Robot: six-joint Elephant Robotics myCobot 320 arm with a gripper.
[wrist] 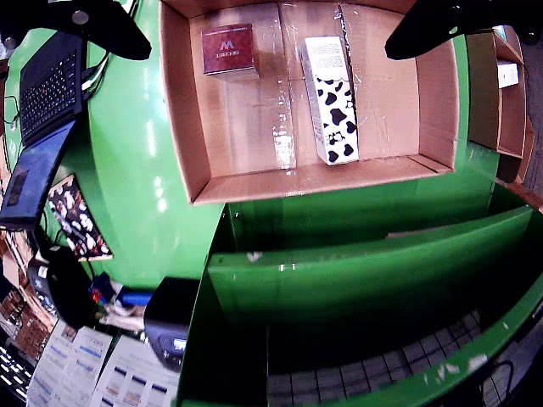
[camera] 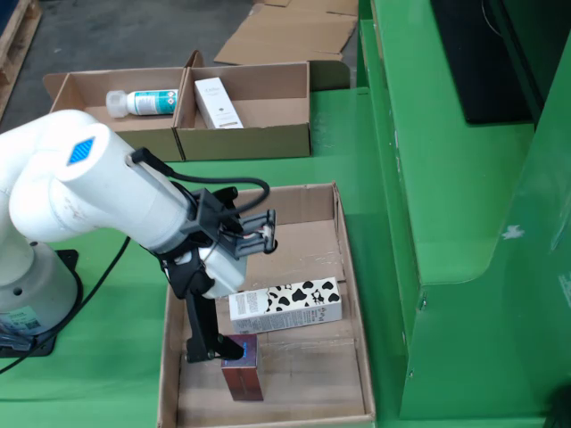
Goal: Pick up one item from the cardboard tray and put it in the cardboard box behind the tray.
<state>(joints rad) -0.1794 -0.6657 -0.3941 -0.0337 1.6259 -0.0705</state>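
A cardboard tray [wrist: 182,110] [camera: 352,294] holds a long cow-patterned carton [wrist: 333,97] [camera: 285,305] lying flat and a small maroon box [wrist: 229,49] [camera: 243,367]. My gripper [wrist: 267,47] [camera: 214,348] hangs over the tray, open and empty. In the wrist view its black fingers sit far apart at the top corners. In the fixed view one finger reaches down just left of the maroon box; I cannot tell whether it touches. Behind the tray stand two joined cardboard boxes [camera: 245,138].
The back boxes hold a white bottle [camera: 143,101] and a white carton [camera: 217,102]. A green machine frame [camera: 446,178] rises right of the tray. The arm's base [camera: 27,285] stands to the left. A laptop [wrist: 51,85] and papers lie near the table edge.
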